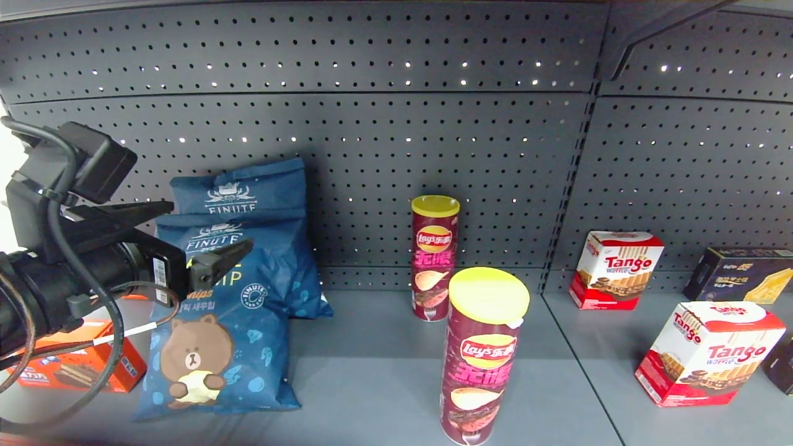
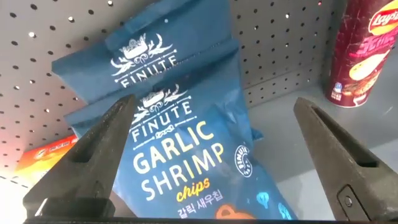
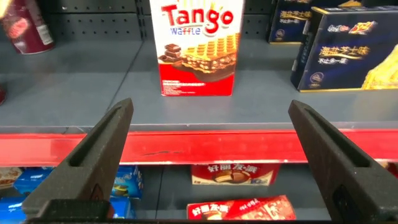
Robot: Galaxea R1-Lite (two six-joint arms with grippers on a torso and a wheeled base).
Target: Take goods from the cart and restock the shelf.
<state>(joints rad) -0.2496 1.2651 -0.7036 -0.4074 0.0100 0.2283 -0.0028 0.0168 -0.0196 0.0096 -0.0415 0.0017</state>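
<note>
Blue crinkly snack bags (image 1: 235,297) lean at the far left of the grey metal shelf (image 1: 372,378) in the head view, with the left claw (image 1: 210,226) spread just before them. In the left wrist view they look light, soft, slippery and crushable; a top seam seems the best place to pinch. In the right wrist view the right claw (image 3: 208,109) gapes empty, facing a red-and-white cardboard waffle box (image 3: 198,46).

We see a perforated back panel (image 1: 433,155) and shelf board (image 1: 372,371) of matt grey painted metal. The chip bags (image 1: 229,347) are crinkled, softly shiny plastic film. The cans (image 1: 480,365) have glossy printed walls and smooth yellow plastic lids (image 1: 489,295). The wafer boxes (image 1: 712,353) look like glossy card, and the left gripper (image 2: 214,102) has matt black fingers (image 2: 93,162)
</note>
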